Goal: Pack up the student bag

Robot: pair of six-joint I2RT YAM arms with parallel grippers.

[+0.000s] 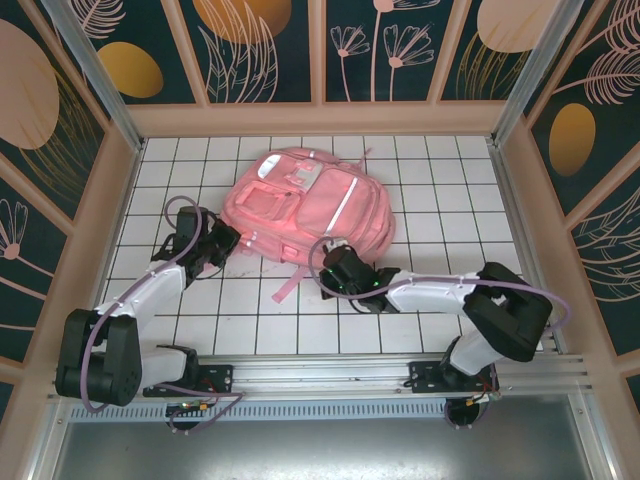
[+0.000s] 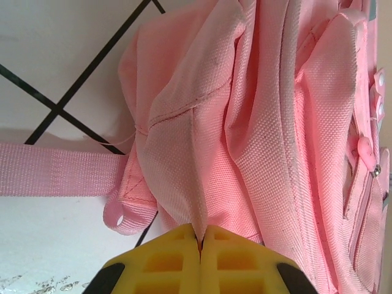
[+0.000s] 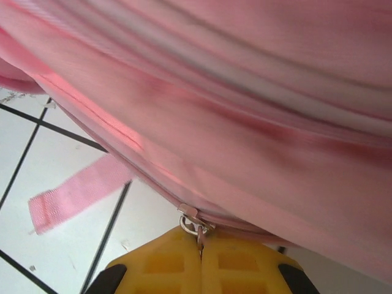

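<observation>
The student bag lies on the table toward its far edge as my left fingers clamp a fabric fold and my right fingers pinch the zipper pull, which could slip free if tugged askew.

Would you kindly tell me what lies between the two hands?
In the top view, the near edge of the student bag and its loose pink strap lie between the left hand and right hand.

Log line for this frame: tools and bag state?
left tool: shut on fabric fold of student bag | right tool: shut on zipper pull | bag: lying front-up on tiled table
</observation>
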